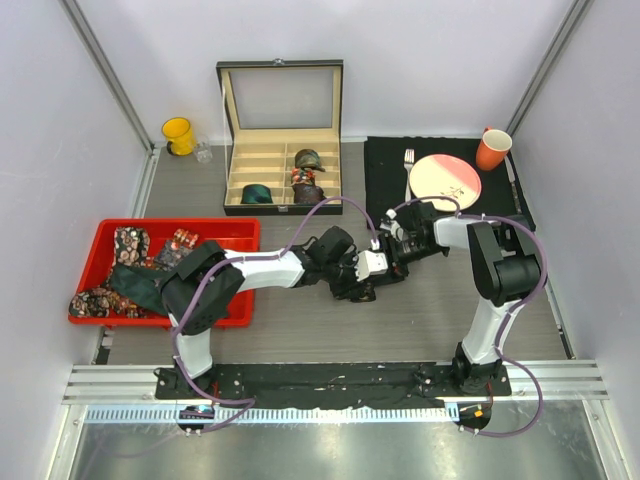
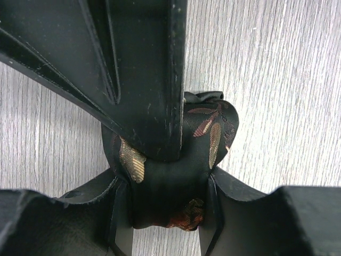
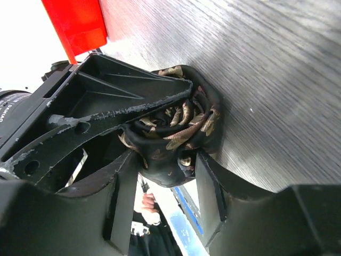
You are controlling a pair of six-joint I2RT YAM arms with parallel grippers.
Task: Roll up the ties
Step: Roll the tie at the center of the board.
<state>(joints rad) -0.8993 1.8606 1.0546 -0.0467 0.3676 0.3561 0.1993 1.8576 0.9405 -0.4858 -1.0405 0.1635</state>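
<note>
Pinching one coiled tie (image 2: pixel 213 133) together, left tool (image 2: pixel 168 192) and right tool (image 3: pixel 166 162) sit on open table (image 1: pixel 420 310), away from edges

I can make out just one bit of writing: white capitals on the black round casing (image 3: pixel 9 109), up and to the left of the right hand (image 3: pixel 166 162), seen from that hand's own camera. They run sideways, are cut off at the picture's edge, and seem to read "DAMIAO"; I can't be surer.
</note>
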